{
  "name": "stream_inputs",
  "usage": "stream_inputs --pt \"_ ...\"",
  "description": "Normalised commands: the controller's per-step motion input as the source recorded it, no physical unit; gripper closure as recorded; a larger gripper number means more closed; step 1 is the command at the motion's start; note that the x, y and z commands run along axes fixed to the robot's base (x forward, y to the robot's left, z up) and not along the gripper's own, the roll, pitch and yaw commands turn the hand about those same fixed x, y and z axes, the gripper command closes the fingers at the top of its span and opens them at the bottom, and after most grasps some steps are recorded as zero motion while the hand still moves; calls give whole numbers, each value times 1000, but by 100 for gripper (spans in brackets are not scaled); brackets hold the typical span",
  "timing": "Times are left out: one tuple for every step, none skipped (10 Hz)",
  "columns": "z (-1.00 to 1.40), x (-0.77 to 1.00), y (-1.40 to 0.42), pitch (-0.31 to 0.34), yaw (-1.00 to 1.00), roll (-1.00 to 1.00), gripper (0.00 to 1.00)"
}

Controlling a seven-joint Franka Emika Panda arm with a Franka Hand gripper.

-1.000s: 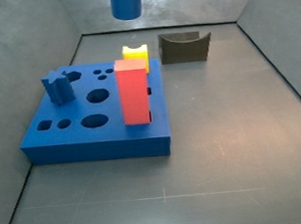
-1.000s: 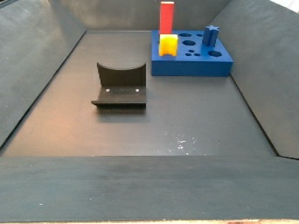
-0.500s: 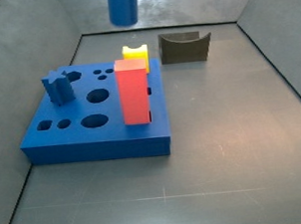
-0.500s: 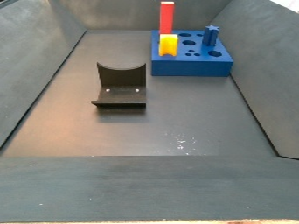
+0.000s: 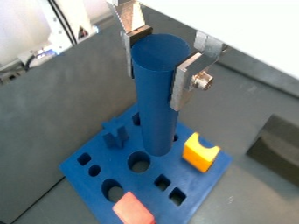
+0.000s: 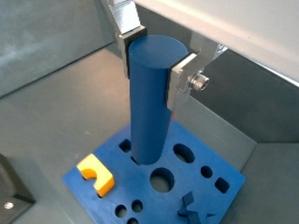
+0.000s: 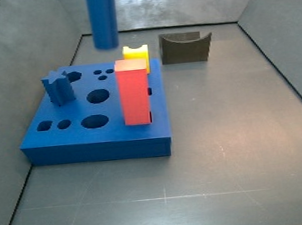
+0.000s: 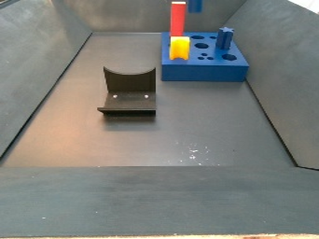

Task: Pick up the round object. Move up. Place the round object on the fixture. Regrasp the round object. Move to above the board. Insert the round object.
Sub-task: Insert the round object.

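Since the earlier frame, the round object [image 7: 101, 17] is sitting lower and further left, hanging upright over the board [image 7: 81, 126]. In both wrist views the hand [image 5: 160, 61] is clamping this smooth blue cylinder [image 6: 151, 96]. Red block [image 7: 134, 92], yellow block [image 7: 135, 58] and short blue peg [image 7: 59, 87] are standing nearby on the board; the fixture [image 8: 127, 91] is sitting well apart.

No lettering, label, brand, number or sign can be read on anything pictured — not on the board [image 5: 140, 171], the round object [image 6: 149, 96] clamped upright in the claw [image 5: 162, 59] above it, the red block [image 7: 134, 93], the yellow block [image 5: 200, 151], or the fixture [image 8: 127, 90] — every surface is seen plain.
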Motion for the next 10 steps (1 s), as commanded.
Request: stream_inputs --pt "-783 -97 0 -6 0 -100 100" --pt "-780 0 0 -33 0 -119 100" --pt "-714 0 0 -61 0 -89 100" --pt "-540 -100 -37 -66 0 -89 100" --pt "-317 -240 -40 -73 0 -113 100" --pt "-229 -337 -14 -96 -11 -121 100" --pt "-180 -391 -23 -113 -6 -83 100" --pt "-183 -389 -46 -114 -6 -70 100" --pt "-220 -271 -89 -124 -9 -134 100" --pt "-226 -237 -106 -134 -14 -143 100"
